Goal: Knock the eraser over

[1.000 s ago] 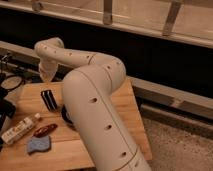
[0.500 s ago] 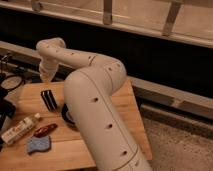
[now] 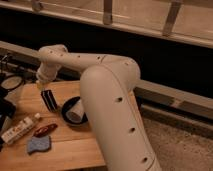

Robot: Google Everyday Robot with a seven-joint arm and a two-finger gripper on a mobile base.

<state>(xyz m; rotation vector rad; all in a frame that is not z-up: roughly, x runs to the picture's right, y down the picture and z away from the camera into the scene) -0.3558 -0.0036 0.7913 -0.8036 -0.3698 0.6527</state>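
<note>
The eraser (image 3: 48, 99), a small black block with white stripes, stands upright on the wooden table (image 3: 75, 145), just left of the black bowl (image 3: 75, 111). My gripper (image 3: 41, 84) hangs at the end of the white arm (image 3: 75, 62), right above the eraser's upper left end and very close to it. The large arm link covers the right part of the table.
The bowl holds a white object. A red oblong object (image 3: 45, 130), a blue-grey cloth pad (image 3: 39, 145) and a bottle with a white label (image 3: 19, 129) lie at the front left. Dark items (image 3: 10, 82) sit at the left edge. A dark wall with rails runs behind.
The arm has shifted slightly right and down toward the eraser. The eraser stands where it was.
</note>
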